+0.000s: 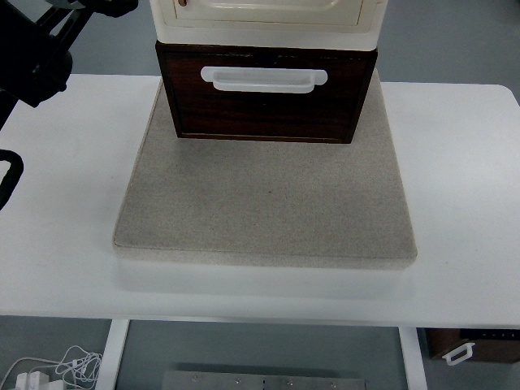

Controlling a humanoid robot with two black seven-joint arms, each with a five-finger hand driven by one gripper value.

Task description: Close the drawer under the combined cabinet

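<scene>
The combined cabinet stands at the back middle of the top view. Its cream upper part (268, 16) sits over a dark wooden drawer (266, 101) with a white bar handle (264, 79). The drawer front stands about level with the cream part above, at most slightly forward of it. The cabinet rests on a grey stone slab (264, 203). My left arm (32, 53) shows as a black shape at the upper left, well clear of the drawer. A black curved part (8, 175) at the left edge lies apart from the slab.
The slab lies on a white table (463, 162) with bare surface on both sides. Below the table's front edge are white cables (61, 366) at the left and a brown box with a white handle (471, 348) at the right.
</scene>
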